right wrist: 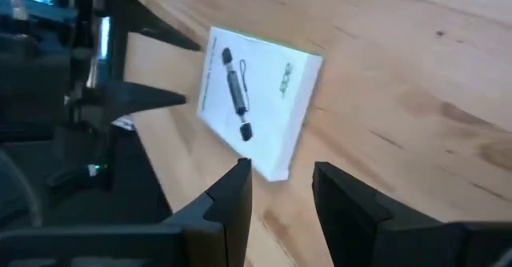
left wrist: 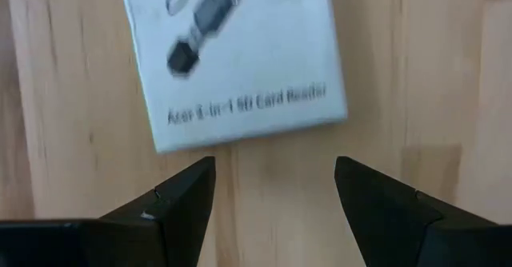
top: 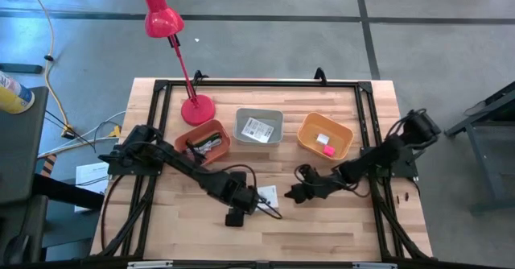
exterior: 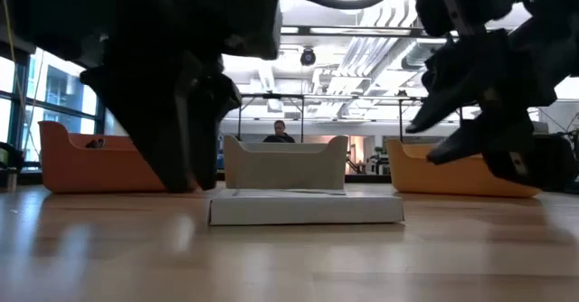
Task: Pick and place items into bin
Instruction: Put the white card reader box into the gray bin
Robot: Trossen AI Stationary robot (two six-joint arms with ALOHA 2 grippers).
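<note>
A white square packet with black print (top: pixel 268 193) lies flat on the wooden table between my two grippers; it also shows in the low view (exterior: pixel 306 208). My left gripper (left wrist: pixel 274 179) is open, low over the table just left of the packet (left wrist: pixel 240 51), fingers pointing at its near edge. My right gripper (right wrist: pixel 282 175) is open just right of the packet (right wrist: pixel 256 99), with one fingertip close to a packet corner. In the high view the left gripper (top: pixel 254 198) and right gripper (top: pixel 294 194) flank it. The green stick is in the brown-orange bin.
Three bins stand in a row behind: a brown-orange bin (top: pixel 183 140) with a black cable and silvery bits, a grey bin (top: pixel 241 128) holding another white packet, and an orange bin (top: pixel 306 136) with a pink and a white block. A red lamp (top: pixel 197 108) stands at far left.
</note>
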